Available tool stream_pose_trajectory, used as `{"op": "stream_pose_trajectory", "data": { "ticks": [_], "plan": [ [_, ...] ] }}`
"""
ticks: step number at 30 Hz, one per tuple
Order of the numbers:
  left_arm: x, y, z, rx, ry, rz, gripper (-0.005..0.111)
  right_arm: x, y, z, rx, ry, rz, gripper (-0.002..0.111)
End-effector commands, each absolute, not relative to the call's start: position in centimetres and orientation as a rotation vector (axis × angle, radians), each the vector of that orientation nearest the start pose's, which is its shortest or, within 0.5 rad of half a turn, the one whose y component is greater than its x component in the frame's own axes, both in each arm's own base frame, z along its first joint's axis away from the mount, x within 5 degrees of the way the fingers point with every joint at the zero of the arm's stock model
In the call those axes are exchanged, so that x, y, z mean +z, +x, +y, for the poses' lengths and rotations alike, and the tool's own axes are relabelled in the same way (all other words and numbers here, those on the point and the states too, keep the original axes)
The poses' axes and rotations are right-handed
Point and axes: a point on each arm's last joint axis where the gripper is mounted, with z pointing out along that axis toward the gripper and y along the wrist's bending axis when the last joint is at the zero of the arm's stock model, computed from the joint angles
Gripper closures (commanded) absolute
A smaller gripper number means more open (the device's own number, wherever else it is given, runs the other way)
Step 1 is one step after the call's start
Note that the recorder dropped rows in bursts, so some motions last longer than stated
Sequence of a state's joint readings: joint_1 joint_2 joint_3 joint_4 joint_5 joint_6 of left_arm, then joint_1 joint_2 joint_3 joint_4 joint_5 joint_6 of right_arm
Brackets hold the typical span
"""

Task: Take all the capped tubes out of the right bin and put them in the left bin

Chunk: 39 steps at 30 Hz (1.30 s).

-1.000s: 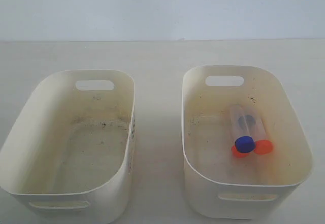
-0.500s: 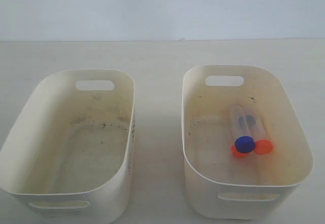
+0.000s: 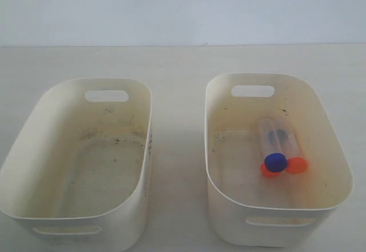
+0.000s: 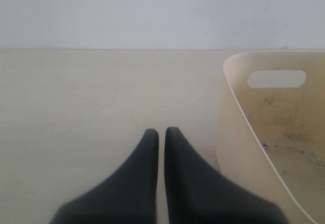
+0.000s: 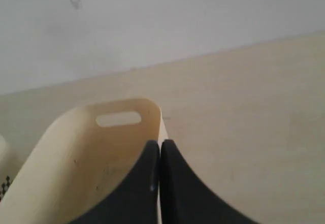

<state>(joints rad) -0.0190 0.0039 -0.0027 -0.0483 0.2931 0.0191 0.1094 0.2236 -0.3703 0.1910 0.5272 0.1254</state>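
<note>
Clearly nothing is moved yet: the capped tubes [image 3: 279, 140] lie bunched inside the right bin [image 3: 334, 143], toward its right side. Both the right gripper [image 5: 160, 144] and the left gripper [image 4: 161, 132] are clenched and empty. Spread the right jaws first, then lift the blue-capped tube [image 3: 275, 162], seemingly topmost, alone.

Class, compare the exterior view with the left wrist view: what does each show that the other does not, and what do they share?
Only the exterior view: the right bin with the capped tubes lying in it, one blue and two orange caps facing the camera. No arm appears.
Only the left wrist view: the left gripper, its dark jaws closed together and holding nothing.
Both: the left bin with its slot handle and speckled floor, no tubes visible in it, the pale table, and the wall behind.
</note>
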Motion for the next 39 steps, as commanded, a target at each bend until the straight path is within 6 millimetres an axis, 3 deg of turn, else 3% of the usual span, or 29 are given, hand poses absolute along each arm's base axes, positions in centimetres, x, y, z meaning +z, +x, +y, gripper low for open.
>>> {"op": "stream_pose_trajectory", "data": {
  "ticks": [1, 4, 5, 8, 9, 13, 16, 18, 21, 23, 24, 27, 34, 39],
  "plan": [
    [18.7, 5.4, -0.3, -0.057, -0.003, 1.779, 0.103, 27.8, 5.6, 1.7, 0.381, 0.092, 1.912, 0.108],
    [18.7, 5.4, -0.3, -0.057, -0.003, 1.779, 0.103, 28.3, 5.3, 1.9, 0.283, -0.111, 1.915, 0.108],
    [18.7, 5.4, -0.3, -0.057, -0.003, 1.779, 0.103, 29.6, 4.9, 2.2, 0.254, -0.216, 1.869, 0.108],
    [18.7, 5.4, -0.3, -0.057, -0.003, 1.779, 0.103, 32.4, 4.8, 2.3, 0.271, -0.22, 1.845, 0.108],
    [18.7, 5.4, -0.3, -0.057, -0.003, 1.779, 0.103, 34.4, 5.2, 2.5, 0.303, -0.209, 1.89, 0.108],
    [18.7, 5.4, -0.3, -0.057, -0.003, 1.779, 0.103, 40.8, 8.6, 4.5, 0.519, -0.288, 2.074, 0.108],
    [18.7, 5.4, -0.3, -0.057, -0.003, 1.779, 0.103, 42.6, 12.0, 6.0, 0.668, -0.38, 2.126, 0.108],
    [18.7, 5.4, -0.3, -0.057, -0.003, 1.779, 0.103, 41.6, 14.4, 7.2, 0.714, -0.417, 2.196, 0.108],
    [18.7, 5.4, -0.3, -0.057, -0.003, 1.779, 0.103, 40.6, 15.8, 9.2, 0.75, -0.459, 2.243, 0.108],
    [18.7, 5.4, -0.3, -0.057, -0.003, 1.779, 0.103, 39.2, 16.8, 11.0, 0.697, -0.503, 2.321, 0.108],
    [18.7, 5.4, -0.3, -0.057, -0.003, 1.779, 0.103, 38.0, 17.6, 11.9, 0.573, -0.514, 2.38, 0.108],
    [18.7, 5.4, -0.3, -0.057, -0.003, 1.779, 0.103, 36.4, 18.7, 13.0, 0.401, -0.476, 2.446, 0.108],
    [18.7, 5.4, -0.3, -0.057, -0.003, 1.779, 0.103, 32.9, 20.0, 16.2, 0.344, -0.474, 2.618, 0.108],
    [18.7, 5.4, -0.3, -0.057, -0.003, 1.779, 0.103, 30.9, 21.4, 17.5, 0.349, -0.356, 2.682, 0.108]
  ]
}}
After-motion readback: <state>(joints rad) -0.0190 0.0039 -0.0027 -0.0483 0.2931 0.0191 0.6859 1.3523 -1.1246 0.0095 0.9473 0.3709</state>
